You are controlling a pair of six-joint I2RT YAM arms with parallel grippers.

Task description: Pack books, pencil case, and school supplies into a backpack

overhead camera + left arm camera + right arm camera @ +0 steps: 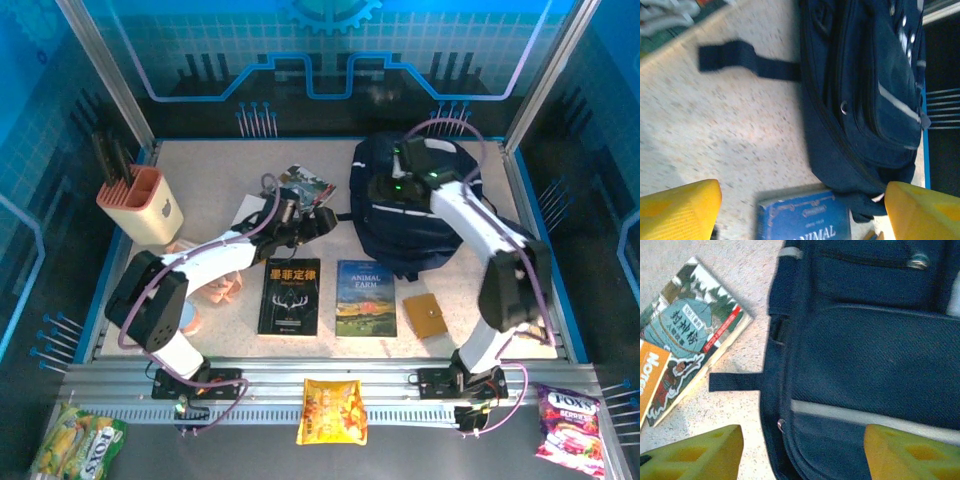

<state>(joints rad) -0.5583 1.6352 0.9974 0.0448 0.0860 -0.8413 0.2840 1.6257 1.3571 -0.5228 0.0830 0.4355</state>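
Right hand [800,454], spread wide, hovers seemingly just above the backpack [870,355].

Camera layout: one high overview and two close wrist views.
The top camera sits above and behind the arm bases, facing the far wall and looking down on the whole bench [220,170]. The left wrist camera looks from close up past the left gripper [801,202] at the backpack's [865,100] side and "Animal Farm" [800,222]. The right wrist camera, equally near, looks past the right gripper [802,440] at the backpack's front and an illustrated book [695,335]. Both wrist views share the strap [740,60], and all three share the backpack.
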